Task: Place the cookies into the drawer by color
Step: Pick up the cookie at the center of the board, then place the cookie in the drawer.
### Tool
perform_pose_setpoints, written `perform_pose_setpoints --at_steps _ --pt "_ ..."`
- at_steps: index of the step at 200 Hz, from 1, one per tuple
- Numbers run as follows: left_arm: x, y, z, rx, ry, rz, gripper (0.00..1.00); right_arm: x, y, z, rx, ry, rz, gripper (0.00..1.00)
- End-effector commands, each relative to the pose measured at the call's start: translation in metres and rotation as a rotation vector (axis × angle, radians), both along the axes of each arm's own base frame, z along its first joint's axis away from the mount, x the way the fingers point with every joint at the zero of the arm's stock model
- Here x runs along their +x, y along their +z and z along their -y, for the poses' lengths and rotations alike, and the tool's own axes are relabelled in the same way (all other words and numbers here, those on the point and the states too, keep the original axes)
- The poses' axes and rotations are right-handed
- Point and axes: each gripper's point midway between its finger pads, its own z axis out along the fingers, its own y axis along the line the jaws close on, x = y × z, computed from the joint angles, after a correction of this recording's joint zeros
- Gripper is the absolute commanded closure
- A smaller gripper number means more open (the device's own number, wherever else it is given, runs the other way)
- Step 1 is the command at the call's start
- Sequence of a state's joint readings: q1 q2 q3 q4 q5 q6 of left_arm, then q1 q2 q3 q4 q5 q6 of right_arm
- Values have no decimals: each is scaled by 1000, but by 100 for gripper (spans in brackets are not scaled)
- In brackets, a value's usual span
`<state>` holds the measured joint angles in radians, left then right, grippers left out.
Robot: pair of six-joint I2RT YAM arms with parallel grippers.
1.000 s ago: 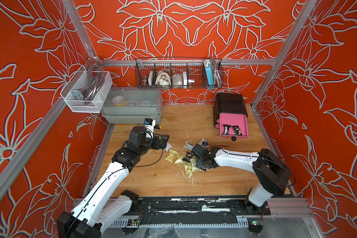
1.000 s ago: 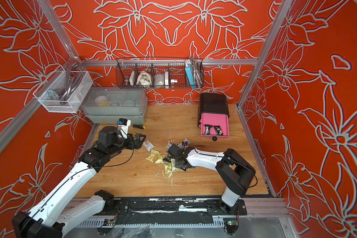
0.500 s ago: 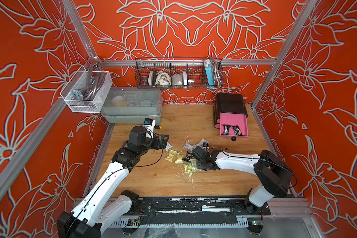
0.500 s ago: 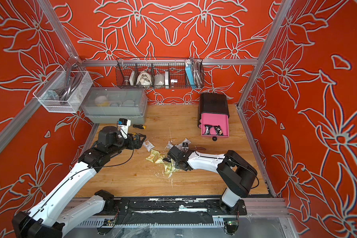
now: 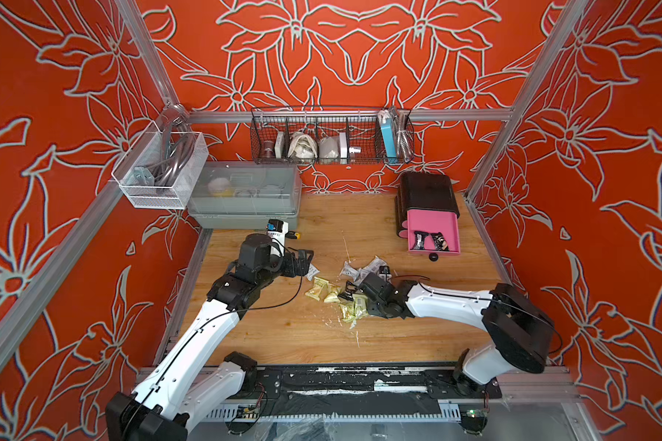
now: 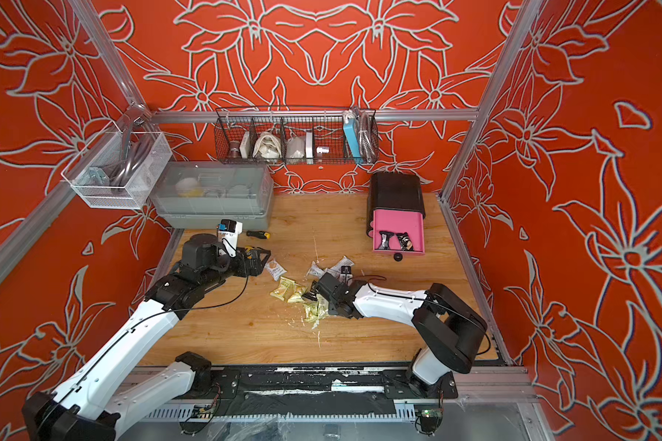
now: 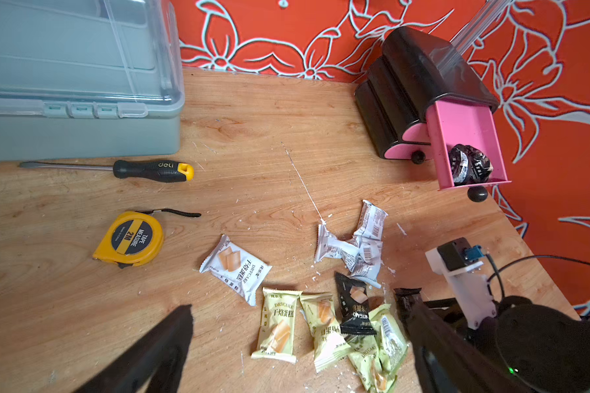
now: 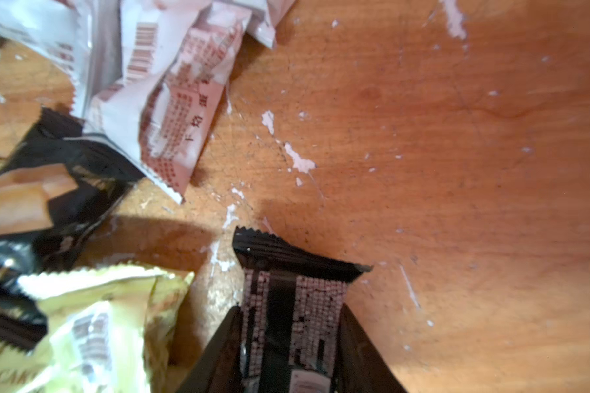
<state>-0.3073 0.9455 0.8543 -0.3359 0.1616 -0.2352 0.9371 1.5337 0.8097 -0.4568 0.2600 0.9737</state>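
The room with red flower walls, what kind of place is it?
Probably a robot practice booth: the left arm and right arm are mounted on a base rail beside a wooden table, metal posts frame the walls, and cookie packets and a small drawer are laid out.

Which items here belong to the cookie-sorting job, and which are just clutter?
Job:
- held black packet in the right gripper
- loose black packet
- yellow-green packets
- white packets
- drawer chest, with its open pink drawer holding black packets

Clutter:
- tape measure
- screwdriver
- grey bin
- wire basket
- clear basket
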Motion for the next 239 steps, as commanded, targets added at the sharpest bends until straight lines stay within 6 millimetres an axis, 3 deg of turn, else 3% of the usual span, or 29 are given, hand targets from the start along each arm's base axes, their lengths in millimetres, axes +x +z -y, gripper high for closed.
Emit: perform_pose_setpoints --at_steps 1,35,62,125,158,200,239 --pt "-1 -1 -2 6 3 0 2 4 23 11 -37 28 74 64" --pt "-3 0 1 0 -23 4 2 21 63 10 12 48 167 66" --pt "-10 6 16 -33 -113 21 2 42 97 19 48 43 230 66" --pt "-15 10 25 -52 -179 27 2 116 162 85 74 -108 346 67" --pt "-14 9 24 -49 -170 24 2 149 177 120 109 -230 371 66" --pt "-14 7 23 -46 -163 15 2 183 179 160 177 -372 374 66" --pt "-13 7 22 -42 -156 15 2 203 166 202 153 -474 348 66"
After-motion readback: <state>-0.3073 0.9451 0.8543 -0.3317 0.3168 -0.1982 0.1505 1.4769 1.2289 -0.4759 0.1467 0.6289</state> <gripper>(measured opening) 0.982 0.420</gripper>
